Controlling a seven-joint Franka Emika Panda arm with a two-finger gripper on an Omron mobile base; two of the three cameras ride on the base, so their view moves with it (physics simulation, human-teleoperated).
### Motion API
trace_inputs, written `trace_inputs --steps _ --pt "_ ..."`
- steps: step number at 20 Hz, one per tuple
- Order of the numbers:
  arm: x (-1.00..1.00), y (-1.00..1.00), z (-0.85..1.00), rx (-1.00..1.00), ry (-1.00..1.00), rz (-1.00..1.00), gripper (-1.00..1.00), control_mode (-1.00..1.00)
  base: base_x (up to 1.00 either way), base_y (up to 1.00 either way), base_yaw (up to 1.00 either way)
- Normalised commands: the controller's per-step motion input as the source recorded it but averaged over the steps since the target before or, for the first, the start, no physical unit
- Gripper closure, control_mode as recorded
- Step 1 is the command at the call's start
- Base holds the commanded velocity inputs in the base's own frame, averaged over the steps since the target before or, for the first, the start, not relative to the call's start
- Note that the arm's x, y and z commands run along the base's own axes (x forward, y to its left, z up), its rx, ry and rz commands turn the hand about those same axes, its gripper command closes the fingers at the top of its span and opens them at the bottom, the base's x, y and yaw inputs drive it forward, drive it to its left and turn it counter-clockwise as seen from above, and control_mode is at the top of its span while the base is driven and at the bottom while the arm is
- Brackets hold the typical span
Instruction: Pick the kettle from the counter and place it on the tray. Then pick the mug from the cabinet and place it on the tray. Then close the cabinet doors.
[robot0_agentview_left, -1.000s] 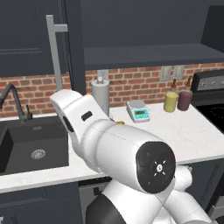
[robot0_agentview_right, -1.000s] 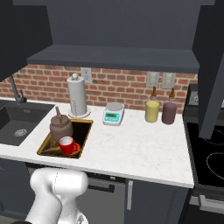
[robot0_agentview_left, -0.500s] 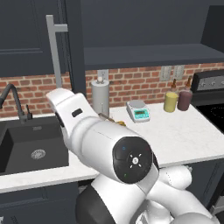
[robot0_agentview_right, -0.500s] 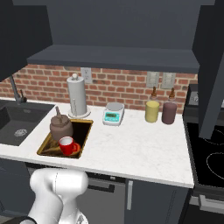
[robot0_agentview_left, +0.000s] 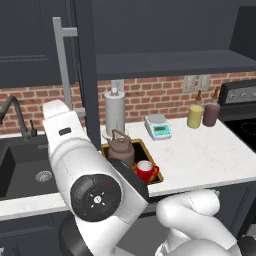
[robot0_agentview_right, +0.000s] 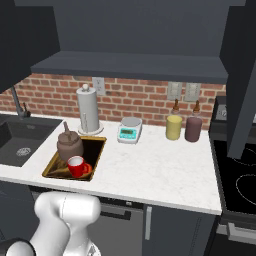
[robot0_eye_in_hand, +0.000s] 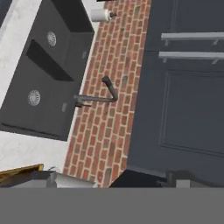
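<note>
- The fingers (robot0_eye_in_hand: 139, 179) are spread wide and empty. I judge this partly from the kettle and mug both sitting elsewhere.
- Ahead of the fingers is a dark panelled door face with two bar handles (robot0_eye_in_hand: 192, 46) close together. I cannot tell whether this is one of the open doors.
- Off to one side of the fingers lie the sink (robot0_eye_in_hand: 43, 78) and the faucet (robot0_eye_in_hand: 103, 94). A gold corner of the tray (robot0_eye_in_hand: 22, 171) sits just beside the tips.
- Done: the kettle (robot0_agentview_left: 120, 149) stands on the tray, at its back end.
- Done: the mug (robot0_agentview_left: 145, 170) is on the tray too, just in front of the kettle.
- Left: the cabinet (robot0_agentview_right: 130, 65) is not yet shut. One door (robot0_agentview_left: 86, 75) stands edge-on, swung outward, and the other door (robot0_agentview_right: 242, 75) hangs open at the far side.
- My read is that the arm is lining up for the first door push.
- The white counter (robot0_agentview_right: 160, 170) also carries a paper roll (robot0_agentview_right: 88, 110), a scale (robot0_agentview_right: 129, 131), a yellow bottle (robot0_agentview_right: 174, 126) and a dark bottle (robot0_agentview_right: 193, 127).
- A brick wall (robot0_agentview_right: 145, 100) backs the counter, and a stove (robot0_agentview_right: 237, 175) ends it.
</note>
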Motion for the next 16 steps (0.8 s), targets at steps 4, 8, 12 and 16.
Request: trace_inputs --steps 4,8,12,16 --pt "0.01 0.20 0.03 0.06 -0.03 -0.28 -1.00 -1.00 0.00 0.00 0.00" --pt "0.13 0.01 0.10 0.05 -0.07 -0.18 -1.00 -1.00 0.00 0.00 0.00" --pt "0.29 -0.06 0.01 0.03 -0.06 -0.11 -1.00 -1.00 0.00 0.00 0.00" --pt "0.30 -0.17 -0.05 0.00 -0.04 -0.08 -1.00 -1.00 0.00 0.00 0.00"
